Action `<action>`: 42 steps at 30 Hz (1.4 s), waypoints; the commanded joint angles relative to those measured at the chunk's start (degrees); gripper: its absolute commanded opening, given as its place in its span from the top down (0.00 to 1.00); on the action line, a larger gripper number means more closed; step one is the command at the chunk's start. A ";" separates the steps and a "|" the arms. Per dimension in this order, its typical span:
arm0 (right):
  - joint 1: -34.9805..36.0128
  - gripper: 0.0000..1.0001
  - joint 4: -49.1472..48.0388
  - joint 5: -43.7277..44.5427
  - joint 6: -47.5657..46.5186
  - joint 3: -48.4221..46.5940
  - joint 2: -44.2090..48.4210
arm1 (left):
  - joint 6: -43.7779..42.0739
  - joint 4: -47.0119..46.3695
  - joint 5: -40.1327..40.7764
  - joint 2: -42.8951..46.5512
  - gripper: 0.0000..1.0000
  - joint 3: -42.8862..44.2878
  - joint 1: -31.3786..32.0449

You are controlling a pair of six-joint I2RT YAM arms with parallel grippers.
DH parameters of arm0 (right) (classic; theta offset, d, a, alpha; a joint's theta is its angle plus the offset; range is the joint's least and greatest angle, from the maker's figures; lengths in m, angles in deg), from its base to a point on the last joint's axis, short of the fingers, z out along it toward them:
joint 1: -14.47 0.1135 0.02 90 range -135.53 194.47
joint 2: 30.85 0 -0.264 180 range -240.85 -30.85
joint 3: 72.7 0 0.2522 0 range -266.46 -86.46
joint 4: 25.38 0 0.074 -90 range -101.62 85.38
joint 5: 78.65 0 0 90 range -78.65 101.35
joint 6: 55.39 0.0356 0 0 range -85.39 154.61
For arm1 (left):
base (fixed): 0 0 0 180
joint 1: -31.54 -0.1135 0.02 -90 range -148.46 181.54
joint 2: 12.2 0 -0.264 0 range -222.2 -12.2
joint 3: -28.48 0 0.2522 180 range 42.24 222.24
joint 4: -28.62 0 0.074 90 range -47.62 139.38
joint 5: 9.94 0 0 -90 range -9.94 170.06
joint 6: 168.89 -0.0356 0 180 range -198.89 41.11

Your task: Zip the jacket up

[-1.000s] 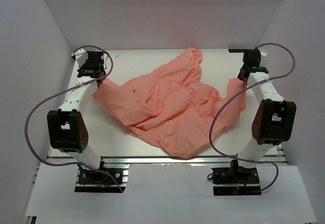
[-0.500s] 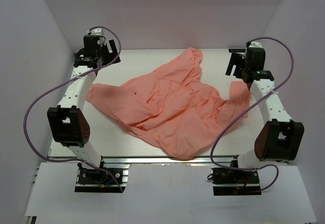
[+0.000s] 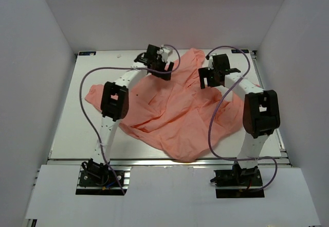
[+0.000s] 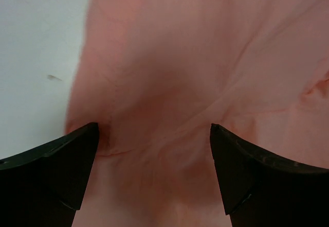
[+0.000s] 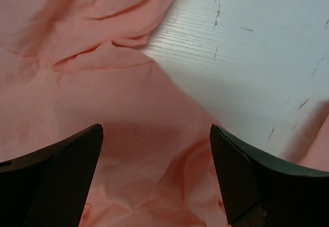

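The salmon-pink jacket lies crumpled across the middle of the white table, wrinkled, with a sleeve spread to the left. My left gripper hangs open over the jacket's upper middle; its wrist view shows pink fabric below and between the fingers, nothing gripped. My right gripper is open too, above the fabric near the jacket's top right. Its view shows folds of the jacket and bare table beyond. No zipper is visible.
White walls enclose the table on the left, right and back. Purple cables loop off both arms. The arm bases sit just in front of the aluminium rail at the near edge.
Both arms have swung from the table's outer far corners inward to above the jacket's upper middle. Both grippers let go of the jacket's edges, which dropped onto the table.
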 commanded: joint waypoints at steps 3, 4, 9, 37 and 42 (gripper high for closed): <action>-0.54 0.11 1.31 3.32 1.01 -7.57 -6.13 | -1.25 2.92 3.67 -1.29 0.02 2.42 -1.14; -0.54 0.11 1.57 2.97 1.01 -8.20 -7.11 | -1.07 2.65 4.46 -1.38 0.02 1.20 -1.14; -0.27 0.15 2.63 -0.46 1.27 -10.40 -11.85 | -0.45 0.89 6.66 -1.47 0.08 -1.80 -1.14; 0.17 1.00 0.69 -6.97 0.31 -18.93 -7.73 | -3.09 -3.53 11.85 8.38 0.02 -2.70 -1.93; 0.25 1.00 1.40 -6.09 -1.19 -18.84 -8.26 | -2.91 -0.78 8.08 2.84 0.02 0.66 -4.83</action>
